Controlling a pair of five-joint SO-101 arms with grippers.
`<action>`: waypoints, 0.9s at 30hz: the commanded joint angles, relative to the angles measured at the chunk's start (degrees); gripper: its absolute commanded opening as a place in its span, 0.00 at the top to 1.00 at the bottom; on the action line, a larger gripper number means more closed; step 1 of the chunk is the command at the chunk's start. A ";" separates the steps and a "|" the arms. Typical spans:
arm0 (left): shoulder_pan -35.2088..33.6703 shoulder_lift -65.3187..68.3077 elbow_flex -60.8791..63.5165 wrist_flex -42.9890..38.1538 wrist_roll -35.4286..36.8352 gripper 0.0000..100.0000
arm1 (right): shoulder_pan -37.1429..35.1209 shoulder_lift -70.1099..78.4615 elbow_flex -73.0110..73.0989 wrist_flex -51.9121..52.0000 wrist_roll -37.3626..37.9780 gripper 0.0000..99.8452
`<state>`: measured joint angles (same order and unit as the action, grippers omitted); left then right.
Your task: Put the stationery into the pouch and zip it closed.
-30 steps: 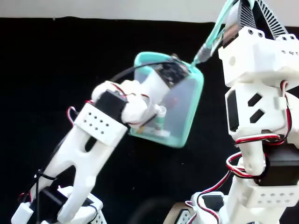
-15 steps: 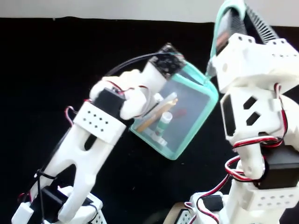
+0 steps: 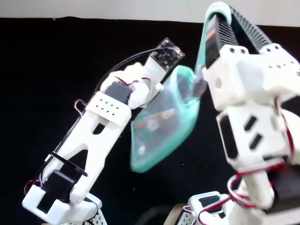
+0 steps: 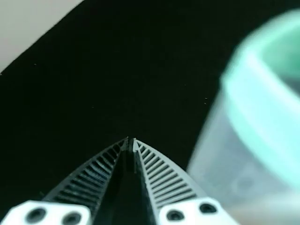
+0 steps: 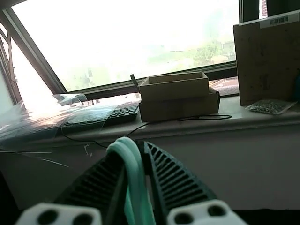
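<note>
A clear pouch (image 3: pixel 161 126) with a teal rim hangs in the air above the black table, tilted and bowed. Several stationery items (image 3: pixel 157 119) show through its clear side, one of them a pencil-like stick. My right gripper (image 5: pixel 136 143) is raised high and shut on the pouch's teal strap (image 5: pixel 127 159); in the high view that gripper (image 3: pixel 218 16) is at the top with the strap (image 3: pixel 204 40) running down to the pouch. My left gripper (image 4: pixel 130 140) is shut with nothing between its fingers, and the pouch (image 4: pixel 262 117) is close beside it.
The left arm (image 3: pixel 105 112) leans up from the front left, its wrist against the pouch's upper edge. The right arm's body (image 3: pixel 253 126) stands tall at the right. Black cloth (image 3: pixel 56 70) covers the table. A window sill with boxes (image 5: pixel 176 96) lies behind the right gripper.
The right gripper has moved left and forward with the strap. The pouch has swung and tilted from flat-on to bowed. The left arm has risen a little beside it.
</note>
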<state>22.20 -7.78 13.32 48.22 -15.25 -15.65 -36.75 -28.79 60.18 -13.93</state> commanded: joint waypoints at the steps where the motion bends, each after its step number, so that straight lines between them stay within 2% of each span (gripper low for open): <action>1: -0.22 -0.22 -0.22 -1.05 -0.18 0.99 | -0.22 -0.22 -3.56 0.04 0.18 0.99; 10: -0.57 -0.22 0.22 -0.88 -0.18 0.99 | -0.31 -0.31 3.21 -0.40 -2.64 0.99; 27: -0.75 0.31 0.31 -0.97 -0.18 0.99 | -9.36 -0.22 6.11 -2.51 -2.73 0.99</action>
<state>21.23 -7.25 13.85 48.22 -15.25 -23.47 -36.75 -22.29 59.47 -16.04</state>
